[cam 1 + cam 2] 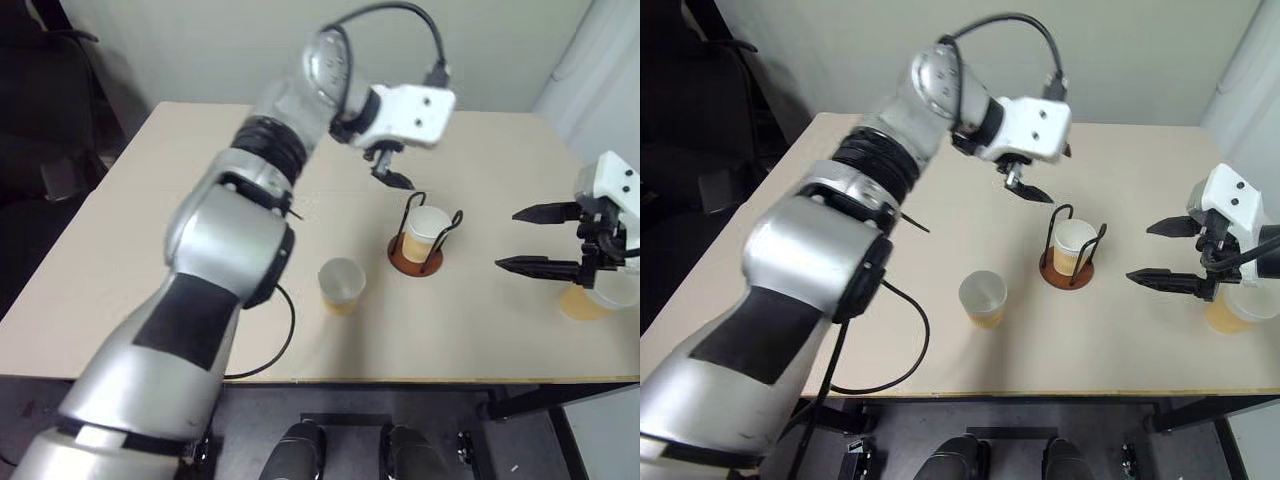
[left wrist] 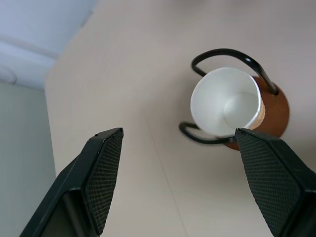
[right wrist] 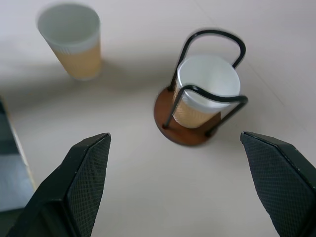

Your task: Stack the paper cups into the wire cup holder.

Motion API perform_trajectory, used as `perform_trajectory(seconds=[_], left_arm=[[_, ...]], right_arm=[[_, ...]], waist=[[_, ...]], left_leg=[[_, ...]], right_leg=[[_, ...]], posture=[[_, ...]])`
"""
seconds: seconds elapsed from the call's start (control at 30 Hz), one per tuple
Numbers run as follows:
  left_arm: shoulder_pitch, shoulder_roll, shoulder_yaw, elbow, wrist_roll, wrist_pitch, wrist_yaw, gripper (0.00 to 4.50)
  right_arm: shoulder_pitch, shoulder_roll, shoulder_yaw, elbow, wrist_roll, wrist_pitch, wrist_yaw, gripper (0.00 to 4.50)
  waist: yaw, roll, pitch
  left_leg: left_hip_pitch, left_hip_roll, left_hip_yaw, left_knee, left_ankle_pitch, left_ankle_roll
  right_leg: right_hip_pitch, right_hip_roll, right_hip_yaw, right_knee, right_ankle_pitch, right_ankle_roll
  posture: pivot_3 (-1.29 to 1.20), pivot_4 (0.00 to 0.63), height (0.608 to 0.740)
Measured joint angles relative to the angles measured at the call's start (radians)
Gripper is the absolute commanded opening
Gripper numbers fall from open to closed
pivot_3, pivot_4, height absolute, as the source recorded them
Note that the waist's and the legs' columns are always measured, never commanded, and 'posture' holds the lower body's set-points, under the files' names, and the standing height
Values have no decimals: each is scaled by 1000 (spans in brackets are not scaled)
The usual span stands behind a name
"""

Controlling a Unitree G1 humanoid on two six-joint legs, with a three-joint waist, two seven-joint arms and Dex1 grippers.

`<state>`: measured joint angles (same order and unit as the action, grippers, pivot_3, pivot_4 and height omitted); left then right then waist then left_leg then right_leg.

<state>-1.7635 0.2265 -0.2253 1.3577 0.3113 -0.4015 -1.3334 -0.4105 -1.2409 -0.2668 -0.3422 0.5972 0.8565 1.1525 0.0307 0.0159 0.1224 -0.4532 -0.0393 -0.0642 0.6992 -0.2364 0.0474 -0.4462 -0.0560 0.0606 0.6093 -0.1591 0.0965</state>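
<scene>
Left hand (image 2: 177, 182) open, empty, above wire cup holder (image 1: 415, 255) mid-desk (image 1: 150, 250), one paper cup (image 1: 428, 230) inside. Right hand (image 1: 520, 240) open, empty. Second cup (image 1: 341, 285) near front edge; third cup (image 1: 598, 297) near right edge.

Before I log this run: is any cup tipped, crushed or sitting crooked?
Nothing stands out. One paper cup sits upright in the wire cup holder; the other two stand upright on the table.

You have three paper cups: one (image 1: 429, 232) in the single wire cup holder (image 1: 415, 255), one (image 1: 341, 285) beside it, one (image 1: 597, 296) under the right arm.
</scene>
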Motion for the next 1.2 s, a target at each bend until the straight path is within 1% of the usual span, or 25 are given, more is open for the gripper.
perform_trajectory(seconds=[0.1, 0.2, 0.33, 0.47, 0.53, 0.67, 0.8, 0.93, 1.07, 1.2], left_arm=[[38, 48, 59, -5, -66, 55, -121, 3868], [81, 81, 84, -7, -129, 123, -228, 3868], [120, 91, 66, -63, -291, 261, -244, 3868], [182, 104, 10, -204, -479, 408, -246, 3868], [212, 112, -12, -257, -543, 457, -247, 3868], [271, 131, -47, -357, -649, 543, -248, 3868], [304, 157, -79, -473, -754, 631, -248, 3868], [366, 203, -148, -592, -835, 664, -249, 3868], [397, 229, -215, -629, -863, 659, -249, 3868], [397, 237, -230, -633, -873, 639, -249, 3868]], right_arm=[[-1, 2, -3, -9, 14, 14, -18, 4290], [-14, 5, -8, -5, 35, 30, -38, 4290], [-46, 10, -29, -1, 70, 62, -64, 4290], [-24, 12, -29, -3, 73, 68, -81, 4290], [10, 9, -29, -1, 60, 61, -81, 4290], [132, -43, -26, 13, -14, -4, -50, 4290], [211, -65, -36, 40, -56, -46, -15, 4290], [267, -85, -93, 62, -94, -74, 13, 4290], [343, -118, -178, 85, -153, -108, 59, 4290], [451, -132, -244, 135, -247, -176, 114, 4290]], waist=[[-1, 1, 0], [3, 1, 0], [9, 1, 0], [7, 1, 0], [7, 1, 0], [8, 3, 0], [7, 3, 0], [6, 4, -1], [8, 4, 0], [8, 4, 0]], left_leg=[[0, 0, 0, 1, 0, 0], [-1, 0, -1, 1, 1, 1], [-2, 0, -1, 2, 1, 1], [-1, 0, 0, 1, 1, 1], [-1, 1, 0, 1, 2, 0], [-1, 0, 0, 1, 2, 0], [0, 0, 1, 2, 3, 1], [2, 0, 1, 1, 4, 1], [1, 0, 0, 1, 7, 1], [1, -1, 0, 1, 6, 7]], right_leg=[[0, 0, 0, 1, 0, 0], [0, -1, -1, 1, 0, 0], [1, -2, -2, 0, 1, 0], [0, -1, -2, 1, 1, 0], [0, -1, -2, 1, 1, 0], [1, -1, -2, 1, 1, 0], [1, -2, -1, 1, 2, 1], [3, -2, 0, 1, 2, 1], [4, -2, -1, 0, 4, 0], [4, -2, 0, -1, 2, -6]], posture=[[0, 150, 740], [0, 150, 740], [0, 150, 740], [0, 150, 740], [0, 150, 740], [0, 150, 740], [0, 150, 740], [0, 150, 740], [0, 150, 740], [0, 150, 740]])
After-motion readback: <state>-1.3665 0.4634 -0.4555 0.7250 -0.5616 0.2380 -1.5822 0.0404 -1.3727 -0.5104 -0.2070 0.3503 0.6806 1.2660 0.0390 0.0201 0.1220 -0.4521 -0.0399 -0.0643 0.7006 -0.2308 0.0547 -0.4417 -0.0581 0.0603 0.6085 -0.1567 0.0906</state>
